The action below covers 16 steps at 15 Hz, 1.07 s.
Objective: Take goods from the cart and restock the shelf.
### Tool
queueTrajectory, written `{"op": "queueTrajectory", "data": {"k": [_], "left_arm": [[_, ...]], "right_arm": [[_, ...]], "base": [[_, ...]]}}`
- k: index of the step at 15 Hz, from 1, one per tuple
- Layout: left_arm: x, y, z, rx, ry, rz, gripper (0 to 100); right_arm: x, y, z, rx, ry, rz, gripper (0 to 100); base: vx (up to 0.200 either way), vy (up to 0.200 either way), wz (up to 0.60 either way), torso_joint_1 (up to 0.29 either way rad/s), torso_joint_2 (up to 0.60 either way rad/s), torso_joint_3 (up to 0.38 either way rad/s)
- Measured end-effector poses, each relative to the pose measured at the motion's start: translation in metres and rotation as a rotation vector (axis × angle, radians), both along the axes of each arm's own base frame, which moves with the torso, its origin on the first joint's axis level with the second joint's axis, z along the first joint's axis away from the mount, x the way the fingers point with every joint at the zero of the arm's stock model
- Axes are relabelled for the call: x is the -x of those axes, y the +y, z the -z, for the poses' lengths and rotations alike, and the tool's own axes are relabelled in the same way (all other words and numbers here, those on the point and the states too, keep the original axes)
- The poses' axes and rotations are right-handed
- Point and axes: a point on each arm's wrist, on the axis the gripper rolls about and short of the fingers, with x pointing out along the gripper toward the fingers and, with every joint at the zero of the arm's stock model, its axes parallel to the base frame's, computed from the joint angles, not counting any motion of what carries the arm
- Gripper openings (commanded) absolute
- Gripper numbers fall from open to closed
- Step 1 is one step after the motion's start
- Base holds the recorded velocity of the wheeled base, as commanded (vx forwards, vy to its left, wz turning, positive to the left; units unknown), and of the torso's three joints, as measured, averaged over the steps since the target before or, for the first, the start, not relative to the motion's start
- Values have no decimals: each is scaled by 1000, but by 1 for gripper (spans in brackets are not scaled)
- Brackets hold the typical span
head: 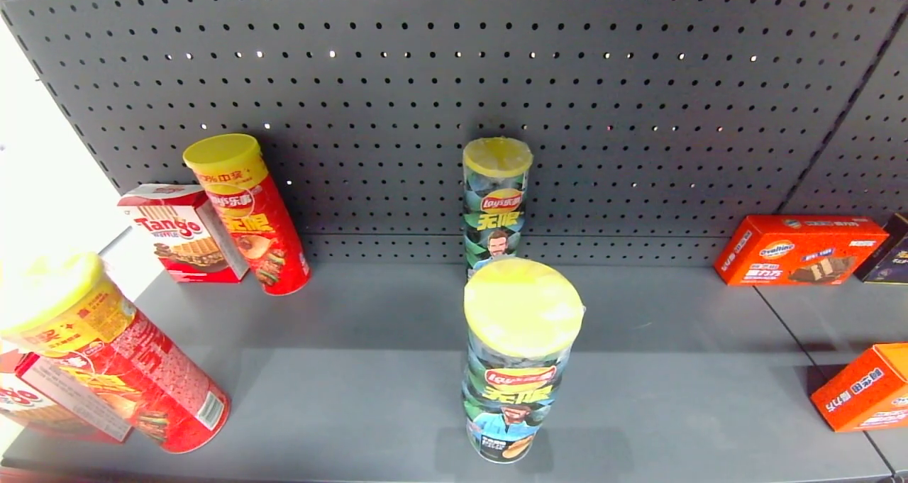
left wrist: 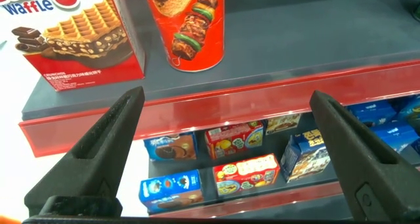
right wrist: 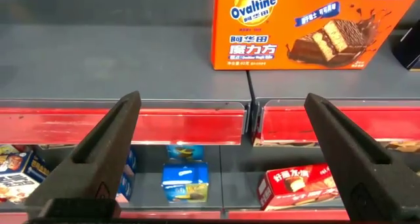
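At the shelf's (head: 674, 384) front edge, midway along, a green chip canister (head: 521, 369) is stood upright. It is judged light, stiff and slippery, best gripped mid-body. Left tool (left wrist: 226, 94) and right tool (right wrist: 223, 98) are spread, empty.

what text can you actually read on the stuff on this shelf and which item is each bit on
"Tango" and "WAFFLE": wafer box
"Ovaltine", "阿华田", "魔力方": orange box
"无限": rear red can, rear green can and front green can
Front red can: print too tilted and blurred to read with confidence.
Fine print on all cans, and the lower-shelf boxes: too small to read.
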Motion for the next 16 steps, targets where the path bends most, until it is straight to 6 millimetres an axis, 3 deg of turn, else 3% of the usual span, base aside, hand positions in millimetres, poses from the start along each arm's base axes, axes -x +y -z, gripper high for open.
{"op": "queueTrajectory", "data": {"k": [2, 4, 8, 10, 16], "left_arm": [[0, 0, 0, -3, -2, 0, 100], [0, 0, 0, -4, -3, 2, 100], [0, 0, 0, -2, -2, 1, 100], [0, 0, 0, -3, -1, 2, 100], [0, 0, 0, 0, -1, 0, 100]], "right_arm": [[0, 0, 0, -6, 0, 0, 100], [0, 0, 0, -7, -1, 1, 100], [0, 0, 0, -12, -3, 1, 100], [0, 0, 0, -19, -2, 1, 100], [0, 0, 0, -32, -3, -6, 100]], "base": [[0, 0, 0, 0, 0, 0], [-200, 0, 0, 2, 2, 5], [0, 0, 0, 0, 0, 0], [0, -200, 0, 12, 2, 2], [0, 0, 0, 0, 0, 0]]}}
